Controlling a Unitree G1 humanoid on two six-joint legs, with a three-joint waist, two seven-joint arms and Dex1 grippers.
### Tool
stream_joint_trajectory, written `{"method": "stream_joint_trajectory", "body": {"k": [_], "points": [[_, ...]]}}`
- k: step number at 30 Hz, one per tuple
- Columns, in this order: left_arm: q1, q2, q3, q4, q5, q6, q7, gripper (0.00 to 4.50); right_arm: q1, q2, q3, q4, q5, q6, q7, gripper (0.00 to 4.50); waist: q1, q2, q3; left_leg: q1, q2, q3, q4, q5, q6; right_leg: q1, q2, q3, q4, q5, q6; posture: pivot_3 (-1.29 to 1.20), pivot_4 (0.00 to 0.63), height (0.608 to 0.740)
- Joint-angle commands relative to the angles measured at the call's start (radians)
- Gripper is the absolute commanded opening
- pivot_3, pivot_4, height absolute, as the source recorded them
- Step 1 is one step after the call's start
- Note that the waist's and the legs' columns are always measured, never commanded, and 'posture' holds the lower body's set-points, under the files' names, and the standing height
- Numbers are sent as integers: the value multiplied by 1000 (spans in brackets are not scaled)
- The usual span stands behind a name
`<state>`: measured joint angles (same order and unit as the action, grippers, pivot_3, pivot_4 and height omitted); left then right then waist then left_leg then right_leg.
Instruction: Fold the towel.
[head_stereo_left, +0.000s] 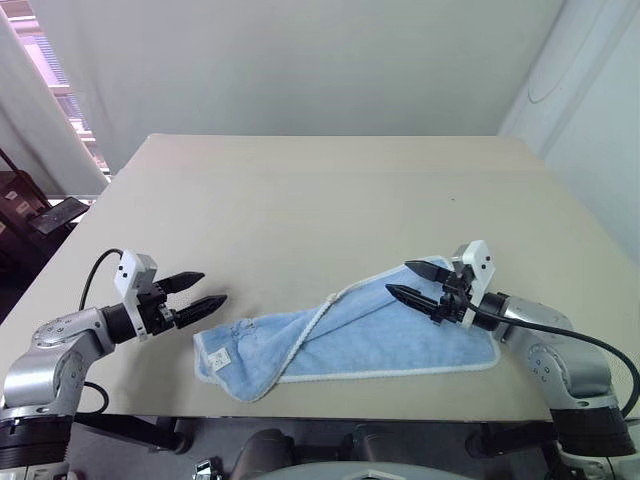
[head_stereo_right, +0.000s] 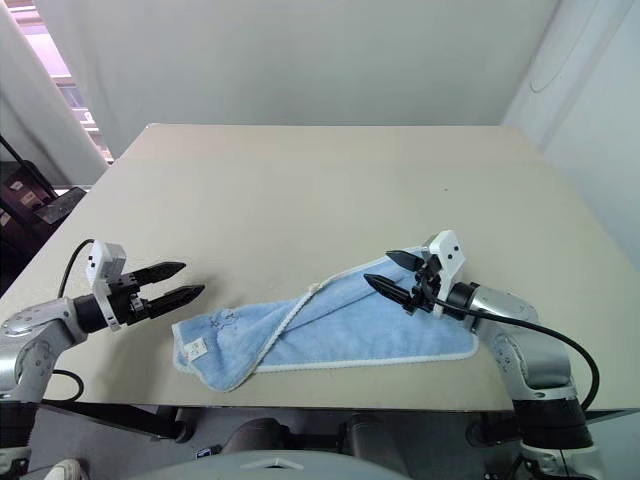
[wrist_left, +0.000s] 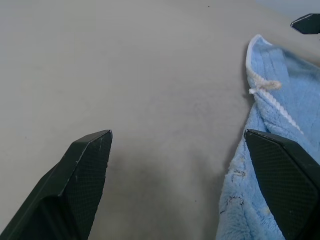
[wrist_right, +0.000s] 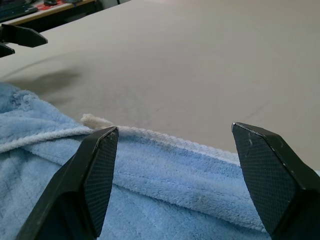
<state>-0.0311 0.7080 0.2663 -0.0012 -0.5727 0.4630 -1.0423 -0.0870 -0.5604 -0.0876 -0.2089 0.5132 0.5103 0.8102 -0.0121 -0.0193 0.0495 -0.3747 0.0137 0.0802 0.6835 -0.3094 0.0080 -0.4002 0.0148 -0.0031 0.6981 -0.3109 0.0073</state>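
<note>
Both arms reach inward, the left hand (head_stereo_left: 205, 289) and right hand (head_stereo_left: 408, 279) with fingers spread.

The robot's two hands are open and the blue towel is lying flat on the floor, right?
Not the floor. The towel lies rumpled on the tan table, as the left eye view shows. The left gripper and right gripper are indeed open.

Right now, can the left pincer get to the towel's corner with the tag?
Probably yes. The left pincer is open and hangs just beside the towel, pointing at the end with the tag. Only bare table lies between them.
</note>
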Motion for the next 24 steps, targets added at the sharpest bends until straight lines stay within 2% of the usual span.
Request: {"method": "stream_joint_trajectory", "body": {"k": [1,11,16,18,24], "points": [[-41,8,4,-9,-8,-1,-3,4461,7,6,-26,-24,8,-23,-8,3794,0,0,0,0,0,0,0,0,0,0,0,0,0,0,0,0,0,724],[-74,-23,-79,-10,-5,12,-37,4461,17,-2,-86,-31,12,-19,-74,3794,-1,0,0,0,0,0,0,0,0,0,0,0,0,0,0,0,0,724],[-126,-80,-157,-16,3,11,-37,4461,-102,11,-105,61,-19,44,-200,3794,-3,1,0,0,0,1,0,0,0,0,0,0,0,0,0,0,0,724],[-136,-91,-172,-16,2,13,-42,4461,-154,14,-84,118,-65,9,-227,3794,-4,0,0,1,0,2,0,0,0,1,0,0,0,0,0,0,0,724],[-121,-80,-188,-83,-21,58,-50,4461,-288,11,-19,344,-157,8,-221,3794,-5,1,0,-2,1,2,-1,0,0,-2,1,0,0,0,0,0,0,724]]}}
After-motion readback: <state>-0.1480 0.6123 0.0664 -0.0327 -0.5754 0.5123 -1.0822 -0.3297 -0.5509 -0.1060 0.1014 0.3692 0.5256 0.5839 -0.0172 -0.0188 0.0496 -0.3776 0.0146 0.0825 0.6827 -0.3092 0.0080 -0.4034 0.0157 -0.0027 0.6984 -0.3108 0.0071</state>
